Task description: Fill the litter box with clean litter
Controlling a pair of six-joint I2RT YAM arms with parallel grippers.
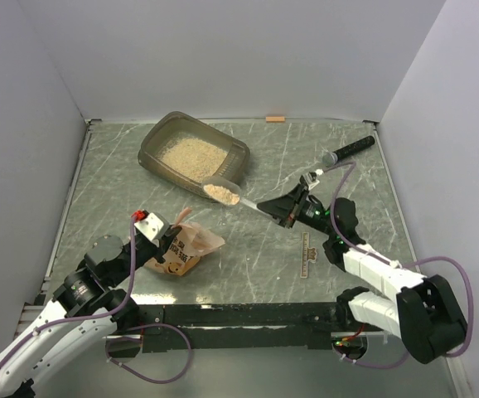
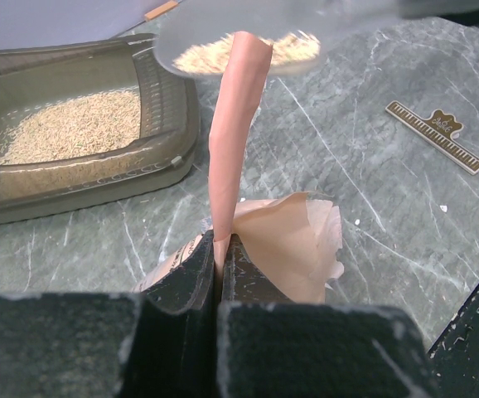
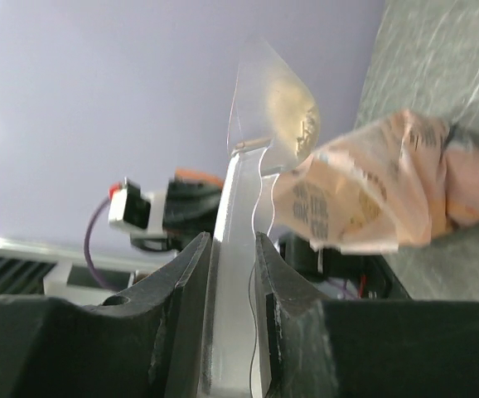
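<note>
A grey-green marbled counter (image 1: 248,269) fills the floor of a booth closed in by plain pale walls (image 1: 223,50) at the back and both sides. The litter box (image 1: 238,152) sits at the back left of the counter, its long axis running diagonally from the far left to the near right, and a bed of clean litter (image 1: 191,156) covers its bottom. The pouch (image 1: 194,247) lies on the counter near the front left, well apart from the box, its flared open end turned to the right. The left end effector (image 1: 166,240) is clenched on a pink strip of the pouch's edge that stands upright. The right end effector (image 1: 274,207) grasps the handle of a clear scoop (image 1: 221,192); its long axis slants from near right to far left, and its bowl, loaded with granules, points at the box's near right corner. A black stick (image 1: 349,149) lies at the far right and a ruler (image 1: 306,255) near the front.
</note>
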